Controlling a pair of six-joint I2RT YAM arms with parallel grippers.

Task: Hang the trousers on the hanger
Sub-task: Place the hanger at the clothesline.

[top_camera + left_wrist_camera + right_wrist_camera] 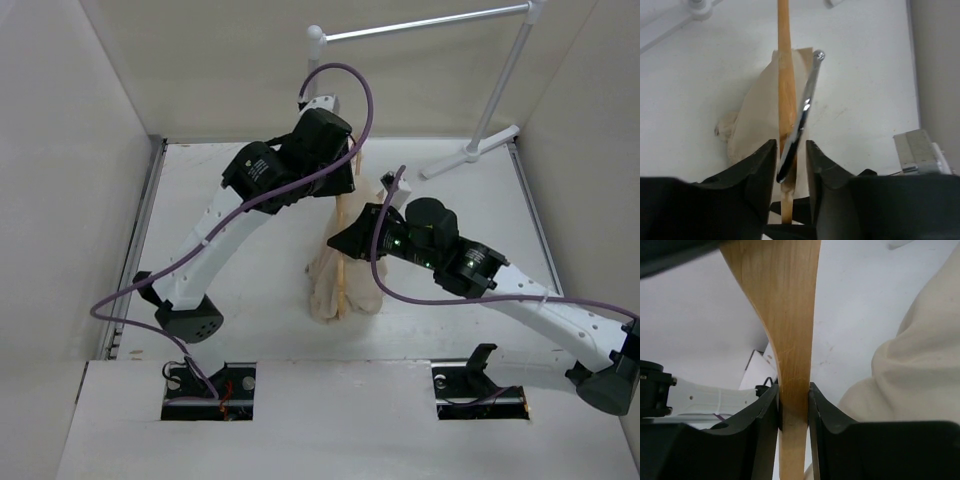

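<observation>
While both arms meet over the middle of the surface (260,300), the hanger (343,275) is held up between them, standing on edge rather than lying flat. The left gripper (791,150) is opening its jaws around the neck of the hanger, with free space beside the metal hook (807,97) and the wood. The right gripper (793,395) pinches a wooden arm of the hanger flat between its jaws, and no daylight shows on either side of the wood.

The trousers (325,285) hang from the hanger in a pale bunch, held up above the surface, under and around the lower part of the hanger. The right wrist view shows a fold of cloth just beside that gripper. The white rail (430,25) stands well apart at the back.

The cloth looks soft, limp and fairly bulky. I'd expect it to sag, slide off smooth wood and drag if taken by a single layer, so a hold at the waistband or a folded leg would suit better. The hanger is stiff and light, and the neck and arm are sensible places to grip it.
</observation>
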